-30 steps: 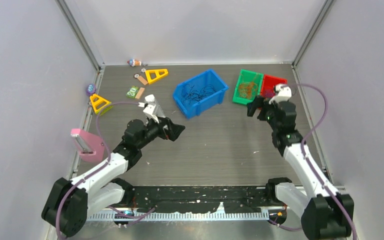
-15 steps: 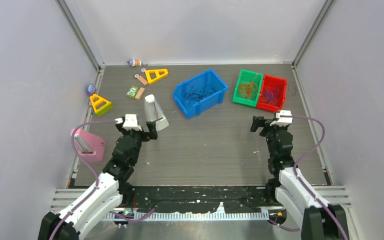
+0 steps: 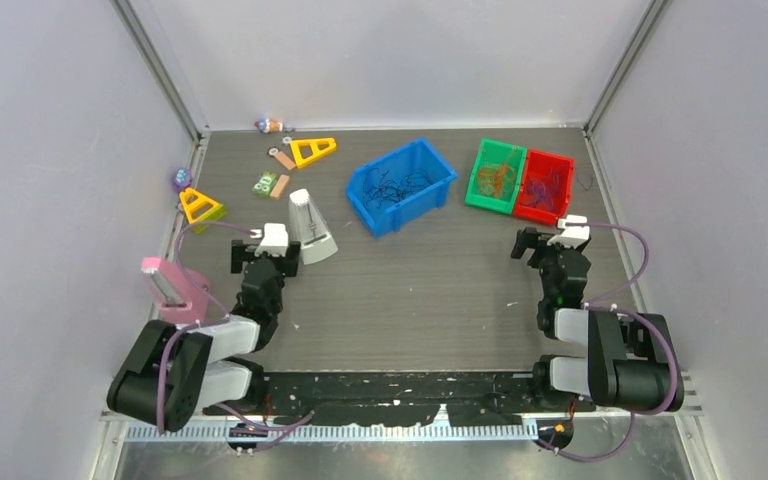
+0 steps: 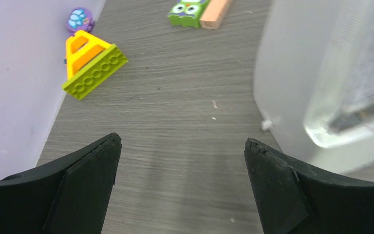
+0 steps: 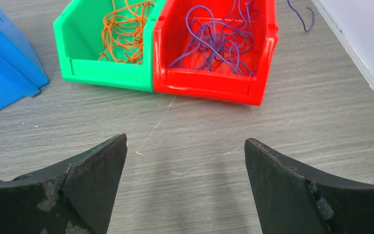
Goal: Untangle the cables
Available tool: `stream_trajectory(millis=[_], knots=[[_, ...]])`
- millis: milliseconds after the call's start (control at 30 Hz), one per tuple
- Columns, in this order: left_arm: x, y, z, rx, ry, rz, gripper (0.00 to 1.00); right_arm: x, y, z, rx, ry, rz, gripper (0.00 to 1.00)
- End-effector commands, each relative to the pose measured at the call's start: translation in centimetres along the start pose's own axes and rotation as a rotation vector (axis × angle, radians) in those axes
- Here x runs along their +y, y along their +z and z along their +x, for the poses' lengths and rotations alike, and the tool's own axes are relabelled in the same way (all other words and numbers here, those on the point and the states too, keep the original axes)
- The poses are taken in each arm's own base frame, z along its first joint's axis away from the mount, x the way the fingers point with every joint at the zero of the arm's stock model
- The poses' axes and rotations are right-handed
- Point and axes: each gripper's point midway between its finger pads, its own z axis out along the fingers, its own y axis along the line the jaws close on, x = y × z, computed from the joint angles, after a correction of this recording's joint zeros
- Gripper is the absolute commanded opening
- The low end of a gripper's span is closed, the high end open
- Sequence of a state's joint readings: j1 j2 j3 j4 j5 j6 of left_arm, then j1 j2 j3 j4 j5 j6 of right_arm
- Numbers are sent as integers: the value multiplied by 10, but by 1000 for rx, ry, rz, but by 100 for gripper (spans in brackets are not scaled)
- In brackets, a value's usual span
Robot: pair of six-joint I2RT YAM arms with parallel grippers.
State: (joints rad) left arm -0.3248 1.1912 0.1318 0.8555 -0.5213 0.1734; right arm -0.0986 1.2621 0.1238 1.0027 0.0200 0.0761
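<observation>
Orange cables [image 5: 126, 29] lay heaped in the green bin [image 5: 102, 73]. Purple cables [image 5: 219, 39] were piled in the red bin [image 5: 204, 90], which touched the green one, both near the far right corner of the tabletop [image 3: 430, 290]. Black cables [image 3: 395, 185] sat loose in the blue bin [image 3: 418, 205], toward the middle of the far edge. One stray purple strand [image 5: 302, 22] was curled on the bare surface between the red bin and the right edge.

On my right wrist feed, the right claw [image 5: 185, 141] was spread wide with nothing between its fingers. It hung low over the tabletop near the right edge, short of the green and red bins and pointing at them.

My left claw [image 4: 181, 141] was spread wide too and gripped nothing. It sat near the left edge, with a white metronome [image 4: 321, 73] just beside its right finger; I couldn't tell whether they touched. Beyond it, toward the far left corner, I saw a yellow triangular block [image 4: 90, 61] and a small green owl block [image 4: 187, 12]. A pink piece [image 3: 175, 290] stood against the left edge by the left arm.
</observation>
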Motion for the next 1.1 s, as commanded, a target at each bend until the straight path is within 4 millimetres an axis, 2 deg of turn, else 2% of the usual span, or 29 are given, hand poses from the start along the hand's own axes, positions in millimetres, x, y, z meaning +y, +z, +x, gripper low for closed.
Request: stream_trajectory(millis=[0,33,67,167,200,267,400,1067], knots=[[30,22,-53,-174,-152,-74,98,23,16,-39,-137,-76,-69,98],[26,24,-47,-156,-173,-12,97,20,17,-39,-156,-98,-41,99],[29,26,-43,-156,-199,17,97,28,16,-31,-132,-126,-55,97],[20,32,-46,-180,-187,79,94,29,16,-34,-142,-137,-17,96],[19,33,-37,-122,-192,84,99,28,16,-31,-127,-140,-12,95],[27,35,-45,-175,-208,52,100,27,19,-32,-124,-136,4,95],[22,34,-38,-139,-202,76,99,30,22,-30,-100,-153,-13,95],[22,35,-40,-147,-203,80,100,30,23,-31,-105,-153,-16,95]])
